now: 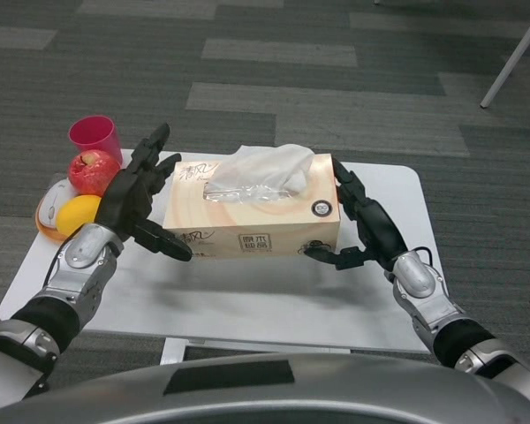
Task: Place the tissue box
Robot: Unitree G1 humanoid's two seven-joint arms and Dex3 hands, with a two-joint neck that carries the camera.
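A peach-coloured tissue box [252, 212] with a white tissue sticking out of its top sits in the middle of the small white table [274, 300]. My left hand [137, 199] presses against the box's left end, fingers spread upward and thumb at the lower front corner. My right hand [362, 225] presses against the right end, its thumb touching the lower front corner. The box is clamped between both hands. I cannot tell whether its base rests on the table or hangs just above it.
At the table's left end stand a pink cup [95, 140], a red apple [91, 172], a yellow lemon [78, 214] and an orange dish with a white computer mouse on it, close behind my left hand. A white pole [512, 62] leans at the upper right. Grey carpet surrounds the table.
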